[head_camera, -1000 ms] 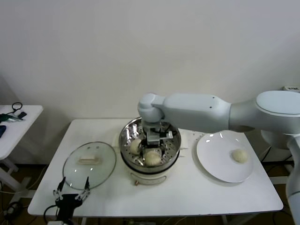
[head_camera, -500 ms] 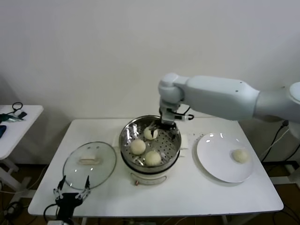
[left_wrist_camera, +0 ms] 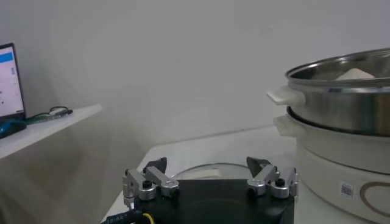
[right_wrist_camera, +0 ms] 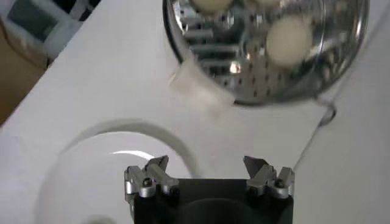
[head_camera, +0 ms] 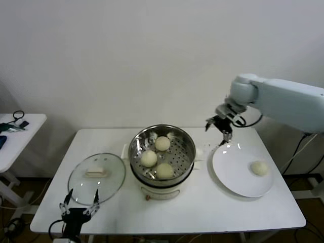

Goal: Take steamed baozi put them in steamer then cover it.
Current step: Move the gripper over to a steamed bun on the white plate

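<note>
Right claw has swung from the steamer to right of centre, spread wide, empty. Last bun sits on the plate (three already inside); descend centred, squeeze gently.

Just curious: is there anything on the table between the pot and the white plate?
Only bare tabletop separates the pot from the plate in the head view; the pot's white side handle juts toward it.

- The steamer is polished, mirror-bright metal, with a perforated tray and a glossy white plastic base.
- The baozi look smooth, matt dough.
- The cover is clear glass.
- The plate is glossy white.
- The table is matt white.
</note>
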